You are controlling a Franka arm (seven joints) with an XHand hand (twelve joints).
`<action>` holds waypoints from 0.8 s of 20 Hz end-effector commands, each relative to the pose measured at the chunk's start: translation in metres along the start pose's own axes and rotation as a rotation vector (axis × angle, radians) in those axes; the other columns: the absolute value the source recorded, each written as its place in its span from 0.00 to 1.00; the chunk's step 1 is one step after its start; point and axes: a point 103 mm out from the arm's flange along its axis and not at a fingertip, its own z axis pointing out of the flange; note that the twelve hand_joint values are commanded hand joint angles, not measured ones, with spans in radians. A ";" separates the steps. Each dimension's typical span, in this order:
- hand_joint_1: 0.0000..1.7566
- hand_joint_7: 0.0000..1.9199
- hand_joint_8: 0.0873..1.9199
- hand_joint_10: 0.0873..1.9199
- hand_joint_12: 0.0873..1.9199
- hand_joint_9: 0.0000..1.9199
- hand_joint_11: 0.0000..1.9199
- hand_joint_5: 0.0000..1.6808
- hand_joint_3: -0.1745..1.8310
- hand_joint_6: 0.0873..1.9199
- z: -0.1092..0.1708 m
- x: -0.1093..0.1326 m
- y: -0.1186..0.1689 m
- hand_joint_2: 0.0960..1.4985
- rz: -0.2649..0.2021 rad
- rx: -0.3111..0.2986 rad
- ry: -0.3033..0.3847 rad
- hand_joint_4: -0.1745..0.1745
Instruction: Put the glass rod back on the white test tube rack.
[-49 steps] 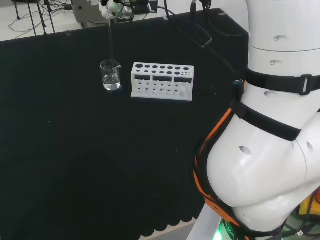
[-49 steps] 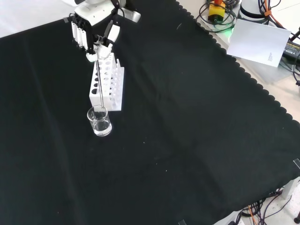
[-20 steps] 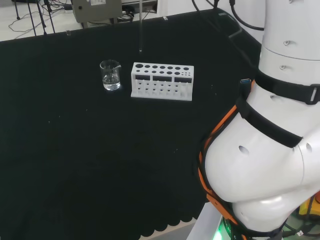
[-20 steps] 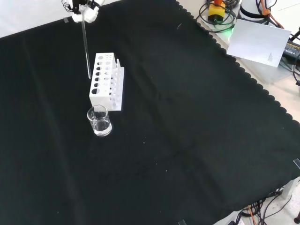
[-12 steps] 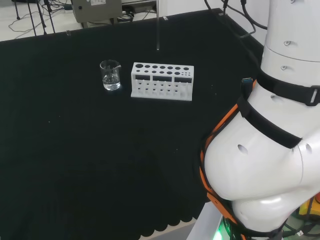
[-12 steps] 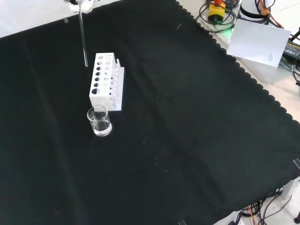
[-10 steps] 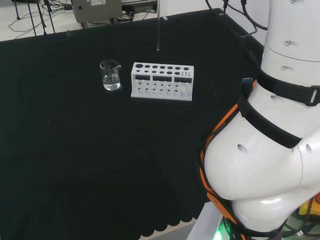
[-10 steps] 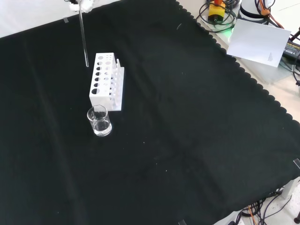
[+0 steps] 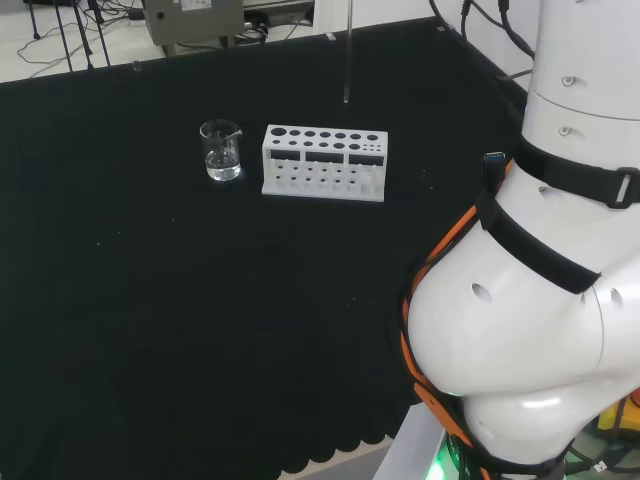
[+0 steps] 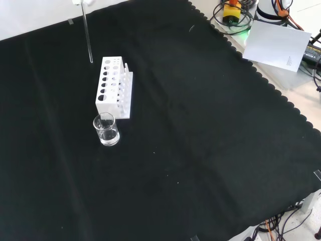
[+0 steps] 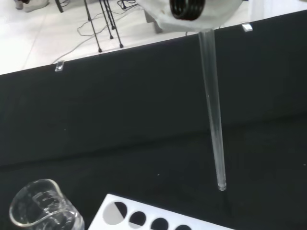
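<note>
The glass rod hangs upright in the air, its tip above and behind the right part of the white test tube rack in the head view. In the front view the glass rod ends just left of the far end of the rack, clear of its holes. In the wrist view a blurred white part of the hand holds the top of the rod, whose tip hangs beyond the corner of the rack. All the rack's holes that show stand empty.
A small glass beaker with a little clear liquid stands left of the rack in the head view, nearer than the rack as the beaker shows in the front view. The arm's big white links stand at the head view's right.
The rod came up out of the beaker and has travelled right in the head view, along the rack. In the front view it has moved up and away.
</note>
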 end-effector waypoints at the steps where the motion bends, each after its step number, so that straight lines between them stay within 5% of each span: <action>1: 0.74 0.61 0.51 0.31 0.38 0.90 0.63 0.78 0.10 0.00 0.002 0.003 0.004 0.66 0.018 0.012 -0.018 0.00; 16: 0.74 0.60 0.52 0.31 0.38 0.90 0.63 0.79 0.10 0.00 0.000 -0.006 -0.001 0.66 0.029 0.002 -0.018 0.00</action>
